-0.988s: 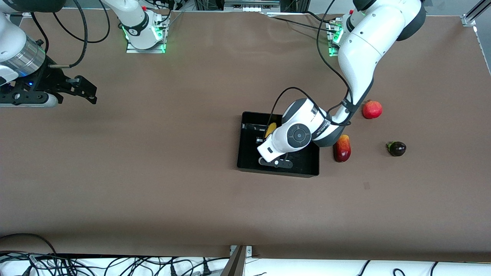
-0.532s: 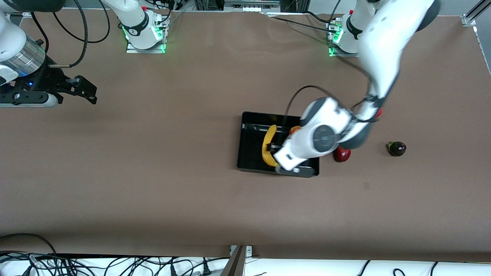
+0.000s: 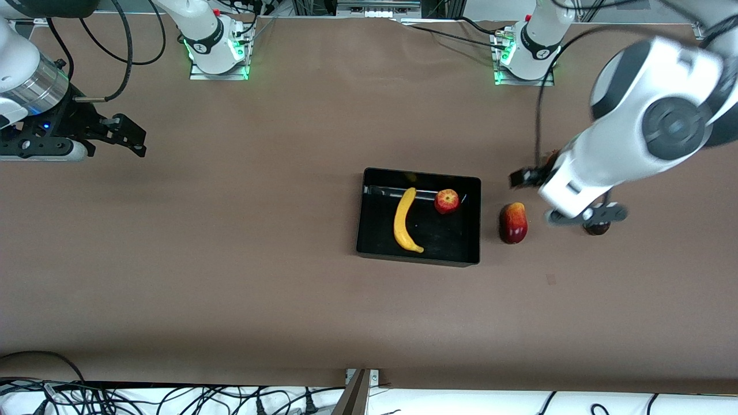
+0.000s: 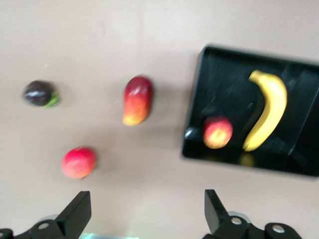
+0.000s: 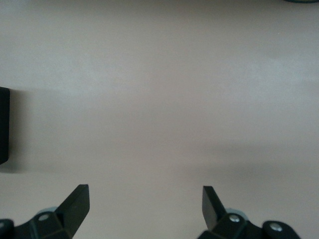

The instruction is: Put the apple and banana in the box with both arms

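Brown matting is covering the table, and the box, a shallow black tray with glossy walls, is sitting near its middle. Inside it the banana, long, curved and plain yellow, is lying beside the apple, small and red with a yellow blush. Both fruits are resting apart from each other. Over the mango and a dark fruit, the left gripper is hanging with its jaws spread wide, holding nothing. At the right arm's end of the table, the right gripper is waiting over bare matting, jaws likewise wide and empty.
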Robot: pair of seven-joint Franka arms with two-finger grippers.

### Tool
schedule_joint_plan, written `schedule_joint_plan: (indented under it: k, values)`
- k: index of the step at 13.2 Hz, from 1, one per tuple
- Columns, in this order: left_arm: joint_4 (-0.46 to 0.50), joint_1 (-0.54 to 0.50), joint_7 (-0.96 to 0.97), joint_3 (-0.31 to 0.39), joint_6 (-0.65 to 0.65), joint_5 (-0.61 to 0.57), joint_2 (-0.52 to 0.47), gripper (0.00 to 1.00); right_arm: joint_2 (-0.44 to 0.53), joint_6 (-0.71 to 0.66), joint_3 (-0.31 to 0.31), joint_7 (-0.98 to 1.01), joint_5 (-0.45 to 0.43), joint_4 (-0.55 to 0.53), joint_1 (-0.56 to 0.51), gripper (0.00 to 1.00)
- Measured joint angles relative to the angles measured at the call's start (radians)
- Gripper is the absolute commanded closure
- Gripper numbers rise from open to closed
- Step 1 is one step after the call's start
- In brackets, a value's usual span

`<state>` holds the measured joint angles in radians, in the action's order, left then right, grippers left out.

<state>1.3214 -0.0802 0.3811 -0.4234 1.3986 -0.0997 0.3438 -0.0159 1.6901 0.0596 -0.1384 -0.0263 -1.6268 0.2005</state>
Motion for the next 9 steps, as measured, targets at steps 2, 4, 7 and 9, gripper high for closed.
schedule_joint_plan:
  k: [2,4,7,9]
  values:
    - [0.049,0.010,-0.157,0.095,-0.001,0.009,-0.098,0.00,0.000,0.000,0.000,0.000,0.000,0.001,0.000,0.00]
    - [0.172,0.019,-0.331,0.233,0.089,0.049,-0.219,0.00,0.000,0.000,0.000,0.000,0.000,0.001,0.000,0.00]
    - [0.327,0.022,-0.372,0.281,0.125,0.060,-0.350,0.00,-0.001,0.000,0.000,0.000,0.000,0.001,0.000,0.00]
    - [0.355,0.031,-0.374,0.281,0.123,0.061,-0.358,0.00,0.000,0.000,0.000,0.000,0.000,0.001,0.000,0.00]
